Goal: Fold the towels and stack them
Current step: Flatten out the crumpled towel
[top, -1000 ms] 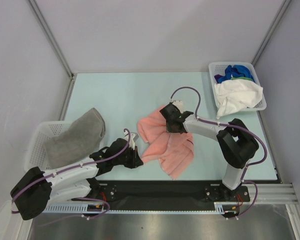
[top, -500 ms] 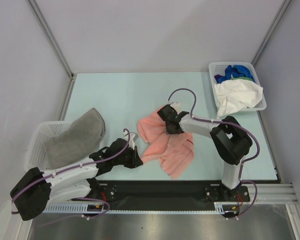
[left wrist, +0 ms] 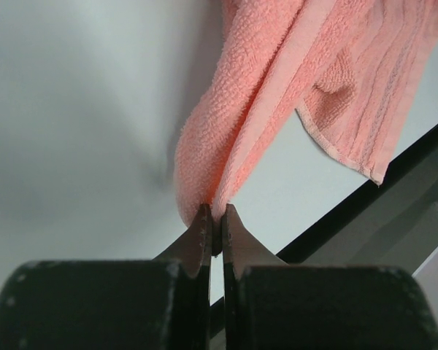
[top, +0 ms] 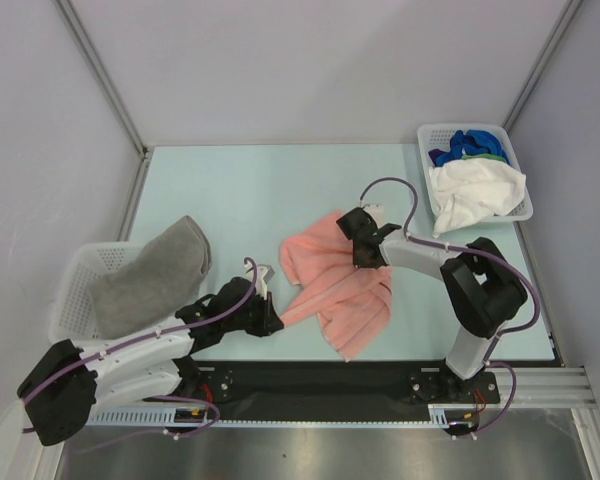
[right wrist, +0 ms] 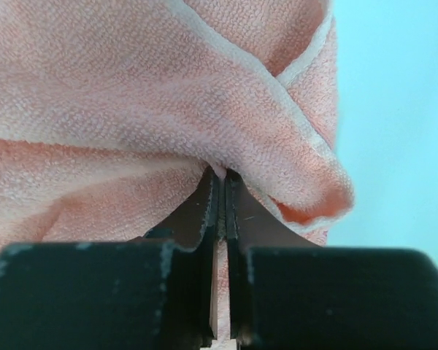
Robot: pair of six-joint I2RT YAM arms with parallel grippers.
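Salmon pink towel [top: 332, 290]: crumpled on table [top: 230, 190]. Left gripper [left wrist: 215, 222]: jaws clamped on its edge. Right gripper [right wrist: 220, 184]: jaws pinching a fold.

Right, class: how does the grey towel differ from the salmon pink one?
The grey towel lies draped over the left basket, untouched; the pink towel lies on the table, pinched by the left end effector and right end effector. Both are plain, single-colour cloths.
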